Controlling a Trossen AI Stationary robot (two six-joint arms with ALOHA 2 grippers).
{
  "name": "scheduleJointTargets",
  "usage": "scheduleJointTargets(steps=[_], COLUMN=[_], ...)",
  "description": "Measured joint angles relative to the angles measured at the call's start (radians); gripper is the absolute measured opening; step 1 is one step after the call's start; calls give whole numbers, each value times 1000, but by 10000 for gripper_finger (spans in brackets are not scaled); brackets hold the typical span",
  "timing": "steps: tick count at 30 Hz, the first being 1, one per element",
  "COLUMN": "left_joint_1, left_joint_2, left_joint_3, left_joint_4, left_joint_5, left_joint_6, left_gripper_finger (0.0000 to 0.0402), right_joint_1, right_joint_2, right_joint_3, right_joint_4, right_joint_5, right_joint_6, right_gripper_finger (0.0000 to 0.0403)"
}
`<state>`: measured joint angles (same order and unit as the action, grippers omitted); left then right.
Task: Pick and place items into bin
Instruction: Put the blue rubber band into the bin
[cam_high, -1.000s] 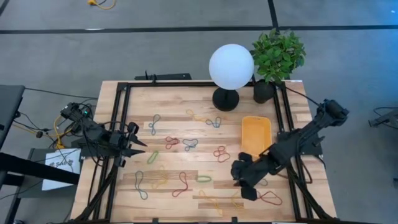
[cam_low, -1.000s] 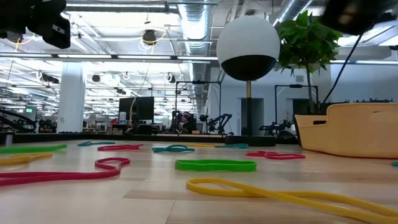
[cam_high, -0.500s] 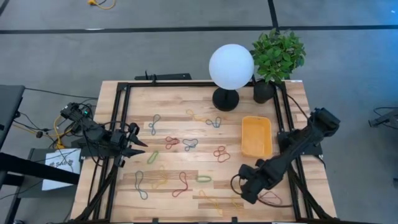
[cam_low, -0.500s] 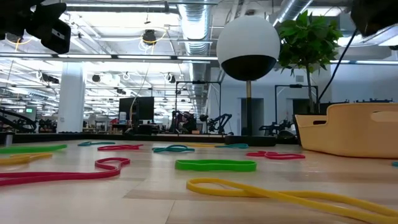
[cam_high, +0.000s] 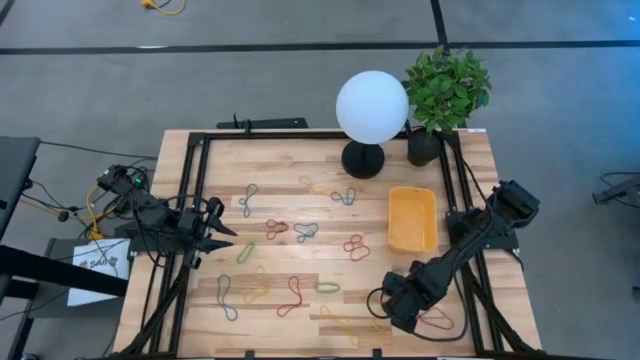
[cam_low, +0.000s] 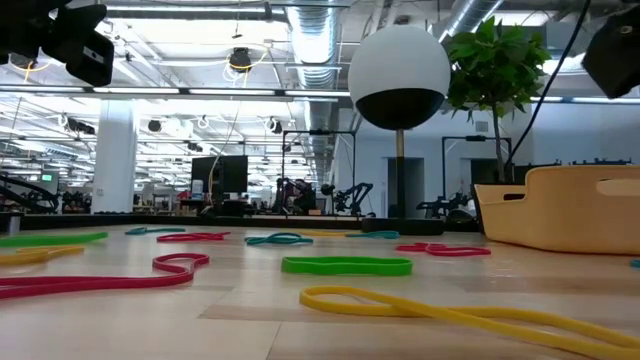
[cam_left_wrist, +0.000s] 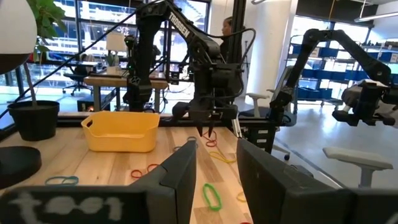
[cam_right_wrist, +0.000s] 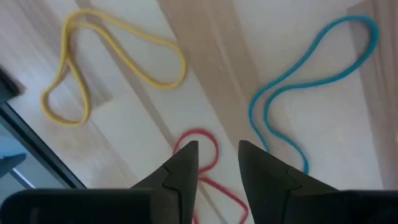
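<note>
The right gripper (cam_right_wrist: 214, 162) is pointing straight down over the red rubber band (cam_right_wrist: 205, 163) at the table's 5 o'clock corner — jaws spread a little to straddle it. The yellow bin (cam_high: 412, 219) is waiting at 2 o'clock. The left gripper (cam_left_wrist: 214, 177) is resting at 9 o'clock, jaws apart.

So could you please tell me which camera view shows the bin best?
The high view: it looks straight down into the bin, showing its whole rim and empty floor. The low view shows only one side wall at the picture's edge; the left wrist view shows it whole from the side; the right wrist view misses it.
</note>
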<state>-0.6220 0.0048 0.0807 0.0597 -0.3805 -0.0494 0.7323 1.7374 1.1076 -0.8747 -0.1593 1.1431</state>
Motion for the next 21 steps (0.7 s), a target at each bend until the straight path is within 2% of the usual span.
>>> scheduleJointTargets(steps=[9,12,21], left_joint_1=[0,0,0], left_joint_2=[0,0,0], left_joint_3=[0,0,0], left_joint_4=[0,3,5], left_joint_5=[0,0,0], left_joint_6=[0,0,1], left_gripper_finger=[105,105,106], right_joint_1=[36,31,-8], right_joint_2=[0,0,0], right_joint_3=[0,0,0], right_joint_4=[3,-2,-23], right_joint_5=[23,58,59], right_joint_6=[8,8,-28], right_gripper_finger=[108,108,108])
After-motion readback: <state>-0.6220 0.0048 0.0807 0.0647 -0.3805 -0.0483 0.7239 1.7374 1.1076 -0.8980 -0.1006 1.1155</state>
